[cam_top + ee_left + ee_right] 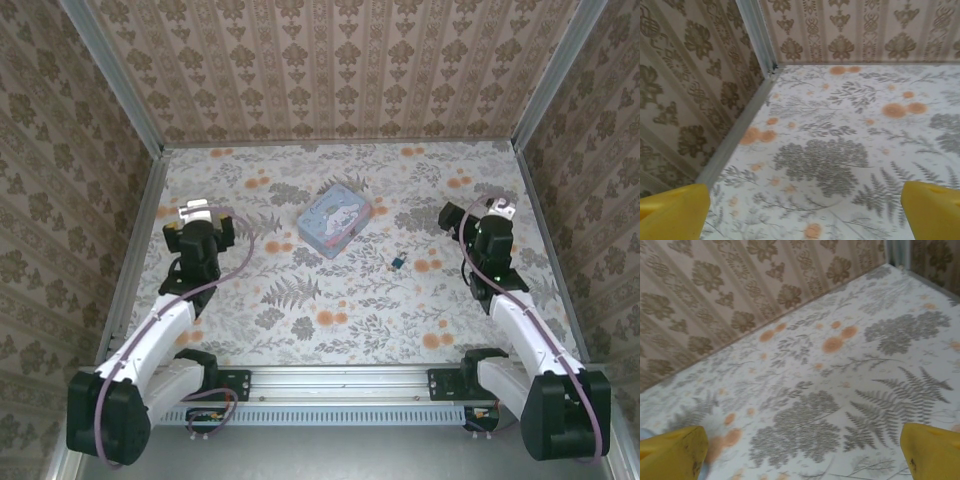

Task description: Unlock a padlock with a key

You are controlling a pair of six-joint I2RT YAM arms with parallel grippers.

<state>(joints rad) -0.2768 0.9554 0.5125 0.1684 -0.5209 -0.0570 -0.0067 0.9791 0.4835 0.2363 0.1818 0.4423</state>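
Observation:
A tiny dark thing, the padlock [398, 264], lies on the floral table right of centre in the top view. It is too small to tell whether the key is with it; I cannot make out the key as a separate thing. My left gripper [197, 212] stands at the left side of the table, far from the padlock. Its yellow fingertips [675, 212] are wide apart over bare table, so my left gripper [805, 220] is open. My right gripper [496, 208] is up and to the right of the padlock. Its yellow fingers [932, 450] are also spread, and my right gripper [802, 460] is open with nothing in it.
A pale blue square tin [335, 220] with a white cartoon figure sits near the table's middle, up and left of the padlock. Patterned walls close in the table on the left, back and right, with metal corner posts [757, 35]. A rail [340, 380] runs along the near edge.

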